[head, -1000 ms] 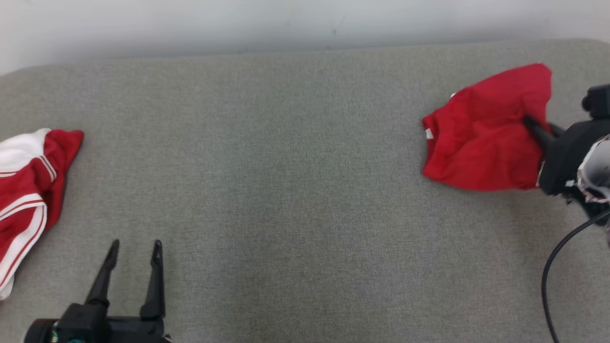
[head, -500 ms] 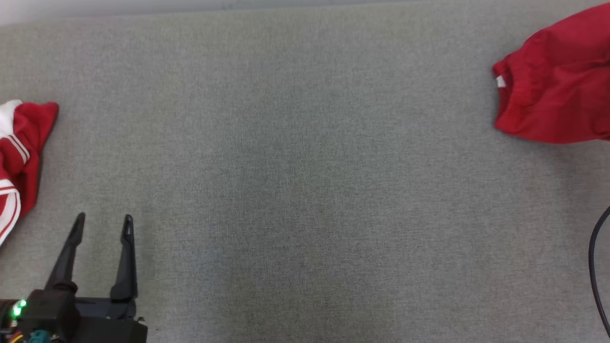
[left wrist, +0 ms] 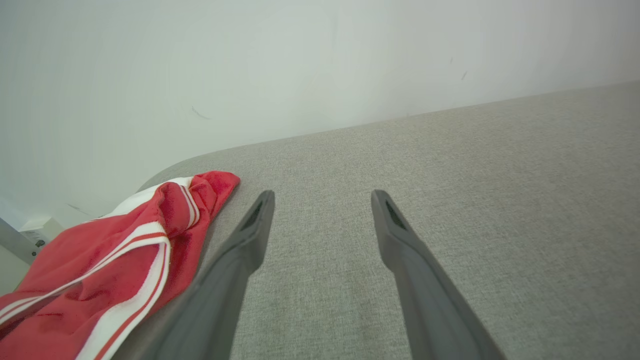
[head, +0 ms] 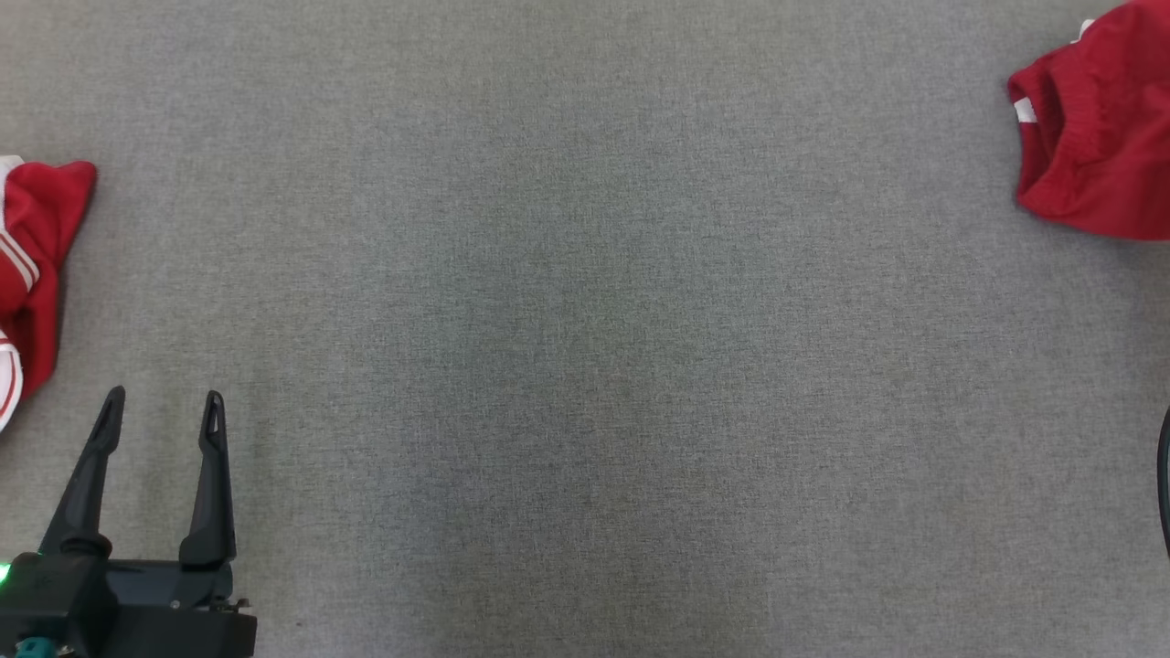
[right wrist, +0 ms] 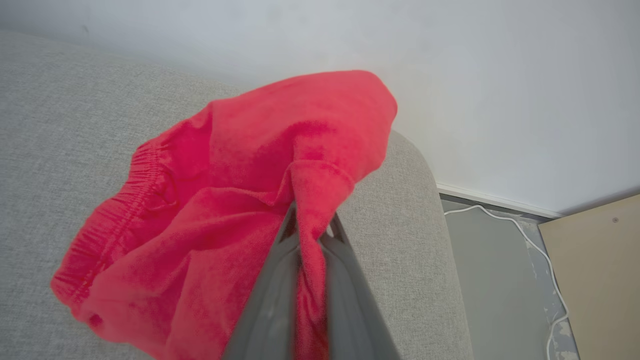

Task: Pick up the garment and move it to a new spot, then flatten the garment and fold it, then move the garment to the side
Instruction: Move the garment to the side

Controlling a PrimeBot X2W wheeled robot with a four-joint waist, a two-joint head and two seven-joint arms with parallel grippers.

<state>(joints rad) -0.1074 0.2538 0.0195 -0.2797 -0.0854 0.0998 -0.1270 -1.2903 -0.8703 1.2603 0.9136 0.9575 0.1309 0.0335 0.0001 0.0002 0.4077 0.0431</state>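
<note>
The right gripper [right wrist: 311, 225] is pinched tight on a fold of the plain red cloth garment [right wrist: 235, 165], which is bunched at the right end of the grey fabric-covered surface [head: 585, 329]. The left gripper [head: 163, 407] stands wide and empty. Only the pick-up looks begun; moving, flattening and folding remain.

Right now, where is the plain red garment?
The plain red garment is at the head view's upper right, near the right end of the grey cushion, pinched between the jaws of the right gripper.
</note>
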